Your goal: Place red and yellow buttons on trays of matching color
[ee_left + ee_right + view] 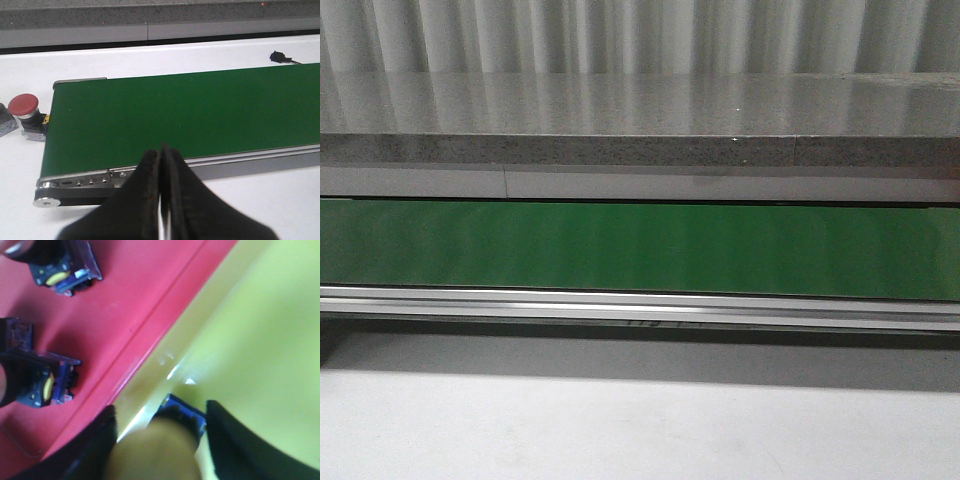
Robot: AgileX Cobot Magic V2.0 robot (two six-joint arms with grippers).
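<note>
No readable text, label or number anywhere.

We see a white flat table (250, 200) that carries a long conveyor with a green belt (190, 112) and a metal frame. Just beside the conveyor's end, a red round-headed push button (25, 112) stands on the table. A small black connector (280, 57) lies on the table beyond the belt's far side.

Front camera sits low, facing straight across the green belt (640, 250) toward the far wall. Left wrist camera looks along that same belt's left end from just above. Right wrist camera is pressed close over the red tray (130, 305) and yellow tray (250, 340).
</note>
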